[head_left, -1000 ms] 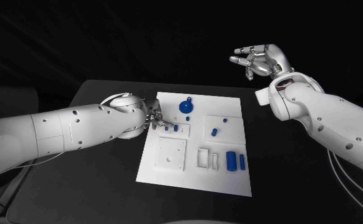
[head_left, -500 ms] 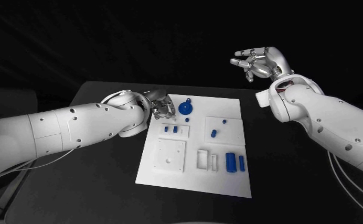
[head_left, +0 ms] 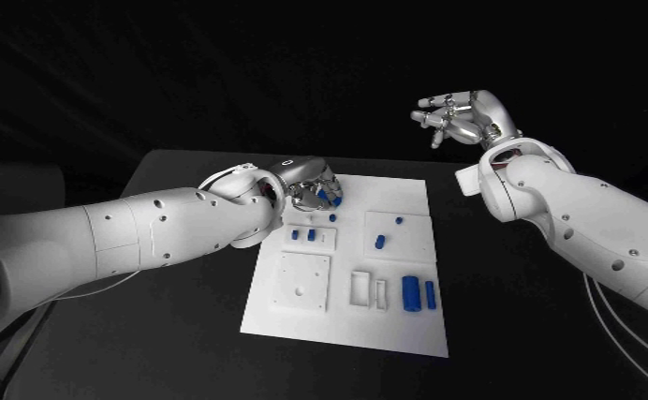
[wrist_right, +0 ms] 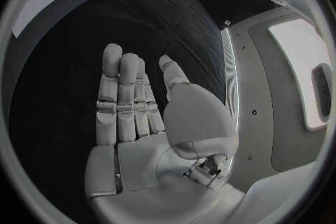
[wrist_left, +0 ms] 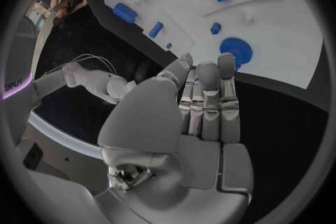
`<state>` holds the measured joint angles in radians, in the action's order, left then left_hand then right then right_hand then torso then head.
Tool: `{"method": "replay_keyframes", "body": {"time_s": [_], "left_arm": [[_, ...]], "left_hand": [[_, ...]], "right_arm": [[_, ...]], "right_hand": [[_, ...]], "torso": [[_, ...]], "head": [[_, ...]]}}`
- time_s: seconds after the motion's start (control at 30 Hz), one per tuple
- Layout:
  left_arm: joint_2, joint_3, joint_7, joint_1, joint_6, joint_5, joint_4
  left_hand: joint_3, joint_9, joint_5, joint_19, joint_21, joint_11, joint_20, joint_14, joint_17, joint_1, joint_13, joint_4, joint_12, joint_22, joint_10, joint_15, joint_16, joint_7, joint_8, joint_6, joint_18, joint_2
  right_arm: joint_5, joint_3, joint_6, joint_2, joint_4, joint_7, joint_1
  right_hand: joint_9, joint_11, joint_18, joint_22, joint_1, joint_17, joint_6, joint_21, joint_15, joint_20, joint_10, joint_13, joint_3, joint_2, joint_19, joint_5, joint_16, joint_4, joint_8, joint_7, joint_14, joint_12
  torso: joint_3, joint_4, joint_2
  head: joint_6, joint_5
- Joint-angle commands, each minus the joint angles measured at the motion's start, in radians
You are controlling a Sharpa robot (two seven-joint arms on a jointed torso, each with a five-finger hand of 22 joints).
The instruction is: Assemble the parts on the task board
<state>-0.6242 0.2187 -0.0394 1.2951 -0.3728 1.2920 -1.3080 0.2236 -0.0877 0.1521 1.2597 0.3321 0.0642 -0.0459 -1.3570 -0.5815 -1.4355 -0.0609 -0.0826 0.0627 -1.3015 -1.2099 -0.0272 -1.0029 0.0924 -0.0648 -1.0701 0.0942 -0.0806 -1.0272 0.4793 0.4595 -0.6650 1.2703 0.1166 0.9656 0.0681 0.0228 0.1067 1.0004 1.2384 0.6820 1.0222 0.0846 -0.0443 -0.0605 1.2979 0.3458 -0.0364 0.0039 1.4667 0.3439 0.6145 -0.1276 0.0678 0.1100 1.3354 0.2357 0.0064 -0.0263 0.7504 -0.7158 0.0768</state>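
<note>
The white task board (head_left: 354,264) lies in the middle of the black table (head_left: 176,325), carrying small blue parts: a round gear-like disc (head_left: 329,197) near its far edge, two short pegs (head_left: 302,232) in a recessed tile, and two upright blocks (head_left: 420,292) toward its near right corner. The left hand (head_left: 305,185) hovers over the far left part of the board just beside the disc, fingers straight and close together and apparently empty, though contact with the disc cannot be judged. The right hand (head_left: 462,117) is raised well apart beyond the board's far right corner, flat-palmed and holding nothing.
</note>
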Motion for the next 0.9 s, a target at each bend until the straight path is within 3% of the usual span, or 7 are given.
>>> {"method": "replay_keyframes", "body": {"time_s": [0.03, 0.17, 0.27, 0.3, 0.9], "left_arm": [[0.019, 0.004, -0.038, -0.003, 0.014, 0.120, 0.018], [0.038, 0.008, -0.011, -0.009, 0.053, 0.180, 0.040], [0.051, 0.010, -0.002, -0.015, 0.075, 0.212, 0.057], [0.055, 0.010, 0.000, -0.018, 0.083, 0.224, 0.064], [0.095, 0.011, 0.032, -0.034, 0.133, 0.286, 0.120]], "left_hand": [[0.008, 0.020, 0.007, 0.024, 0.014, 0.000, -0.006, -0.034, -0.011, 0.009, 0.002, -0.007, -0.005, -0.015, 0.015, -0.007, -0.034, -0.005, 0.001, 0.002, 0.016, -0.017], [0.005, 0.022, 0.003, 0.042, 0.024, 0.004, -0.006, -0.052, -0.019, 0.020, 0.002, -0.005, -0.004, -0.022, 0.058, -0.009, -0.063, -0.009, 0.002, 0.022, 0.019, -0.030], [-0.001, 0.022, 0.004, 0.057, 0.031, 0.008, -0.006, -0.061, -0.018, 0.017, 0.002, -0.007, -0.004, -0.023, 0.089, -0.010, -0.079, -0.008, 0.002, 0.024, 0.025, -0.033], [-0.004, 0.022, 0.004, 0.061, 0.033, 0.007, -0.006, -0.064, -0.014, 0.016, 0.002, -0.007, -0.004, -0.024, 0.091, -0.012, -0.082, -0.007, 0.002, 0.024, 0.027, -0.032], [0.004, 0.023, 0.029, 0.062, 0.044, 0.010, -0.002, -0.065, 0.005, 0.013, 0.002, -0.007, -0.004, -0.025, 0.099, -0.008, -0.096, -0.001, 0.002, 0.030, 0.033, -0.022]], "right_arm": [[0.010, 0.000, -0.015, 0.002, -0.001, 0.013, 0.000], [0.012, 0.000, -0.014, 0.003, -0.001, 0.015, 0.000], [0.013, 0.000, -0.013, 0.004, -0.002, 0.015, 0.000], [0.014, 0.000, -0.013, 0.005, -0.001, 0.015, 0.000], [0.014, 0.000, -0.012, 0.009, 0.000, 0.016, 0.000]], "right_hand": [[-0.001, 0.003, 0.003, -0.079, -0.009, -0.029, 0.000, -0.019, 0.012, 0.008, 0.024, -0.114, 0.015, 0.000, 0.014, 0.002, -0.030, 0.000, -0.004, 0.010, 0.001, -0.081], [-0.002, 0.007, 0.001, -0.148, -0.013, -0.036, -0.002, -0.014, 0.012, 0.008, 0.045, -0.182, 0.022, -0.005, 0.024, 0.000, -0.032, 0.000, -0.004, 0.011, 0.000, -0.102], [-0.002, 0.007, 0.001, -0.148, -0.013, -0.036, -0.002, -0.014, 0.012, 0.008, 0.045, -0.182, 0.022, -0.005, 0.024, 0.000, -0.032, 0.000, -0.004, 0.011, 0.000, -0.102], [-0.002, 0.009, -0.001, -0.201, -0.014, -0.039, -0.001, -0.005, 0.011, 0.007, 0.046, -0.210, 0.025, -0.008, 0.031, 0.000, -0.030, 0.002, -0.005, 0.010, 0.000, -0.097], [-0.002, 0.011, 0.000, -0.217, -0.014, -0.041, -0.002, -0.001, 0.013, 0.008, 0.037, -0.218, 0.025, -0.009, 0.031, 0.000, -0.030, 0.004, -0.005, 0.011, -0.001, -0.100]], "torso": [[-0.0003, -0.0003, 0.000], [-0.0004, -0.0002, 0.000], [-0.0005, -0.0006, 0.000], [-0.0006, -0.0008, 0.000], [-0.0016, -0.0015, 0.000]], "head": [[0.002, -0.002], [0.002, -0.003], [0.001, -0.002], [0.002, -0.003], [0.002, -0.004]]}}
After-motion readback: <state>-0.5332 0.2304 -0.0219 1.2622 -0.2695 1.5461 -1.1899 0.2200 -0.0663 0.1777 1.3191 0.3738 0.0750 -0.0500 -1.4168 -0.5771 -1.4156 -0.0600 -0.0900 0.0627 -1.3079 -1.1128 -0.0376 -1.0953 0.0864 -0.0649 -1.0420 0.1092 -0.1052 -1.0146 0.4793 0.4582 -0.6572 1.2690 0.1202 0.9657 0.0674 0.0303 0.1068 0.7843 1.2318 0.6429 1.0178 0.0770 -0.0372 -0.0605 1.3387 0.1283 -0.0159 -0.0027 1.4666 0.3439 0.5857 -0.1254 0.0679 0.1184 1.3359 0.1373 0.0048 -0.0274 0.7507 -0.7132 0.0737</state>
